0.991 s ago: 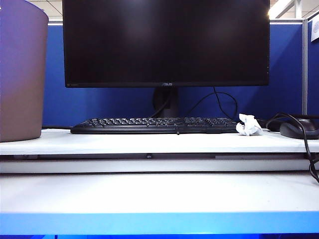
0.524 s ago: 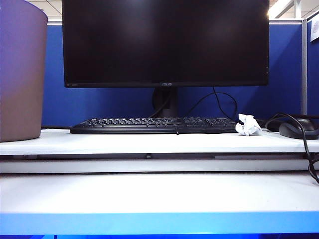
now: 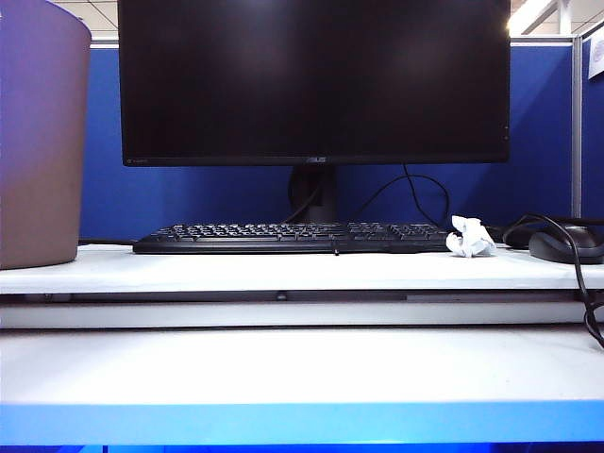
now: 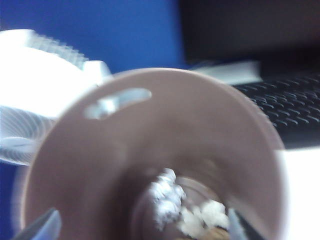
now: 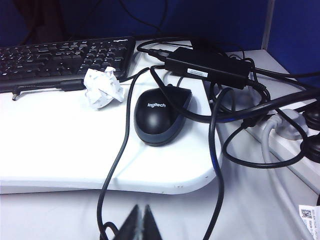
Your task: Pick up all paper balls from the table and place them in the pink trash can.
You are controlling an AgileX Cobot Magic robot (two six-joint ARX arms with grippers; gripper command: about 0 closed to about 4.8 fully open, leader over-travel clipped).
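Left gripper (image 4: 140, 227): my fingertips are standing wide apart, apparently holding nothing, though the view is blurring. Right gripper (image 5: 141, 220): my fingertips are pressing together, pointing level, gripping nothing.

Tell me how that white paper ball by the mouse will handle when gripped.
The paper ball looks loosely crumpled, so it probably squashes between fingers rather than resisting. Likely very light; a nudge could skid it toward the keyboard. Its irregular creases suggest it won't roll far. The right gripper is shut, well short of it.

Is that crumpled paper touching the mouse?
Apart. The right wrist view shows a black cable on the white table between the paper ball and the mouse.
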